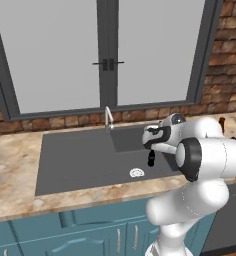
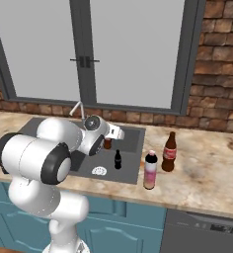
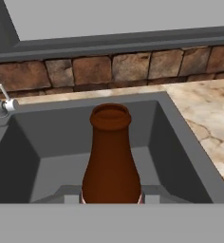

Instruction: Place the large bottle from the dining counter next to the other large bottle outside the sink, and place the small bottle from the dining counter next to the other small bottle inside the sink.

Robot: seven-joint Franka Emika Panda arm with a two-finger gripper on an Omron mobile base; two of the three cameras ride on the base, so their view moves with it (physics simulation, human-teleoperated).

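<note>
One bottle job looks done, the large pink-yellow bottle (image 2: 150, 170) standing beside the red-labelled bottle (image 2: 169, 152), while the gripper (image 2: 107, 143) holds the small brown bottle (image 3: 111, 159) over the sink (image 1: 80, 160), unreleased.

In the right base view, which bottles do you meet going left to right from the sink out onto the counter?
Short dark brown bottle standing in the dark grey sink → tall pink-to-yellow bottle with white cap → slim dark brown bottle with red label.
</note>
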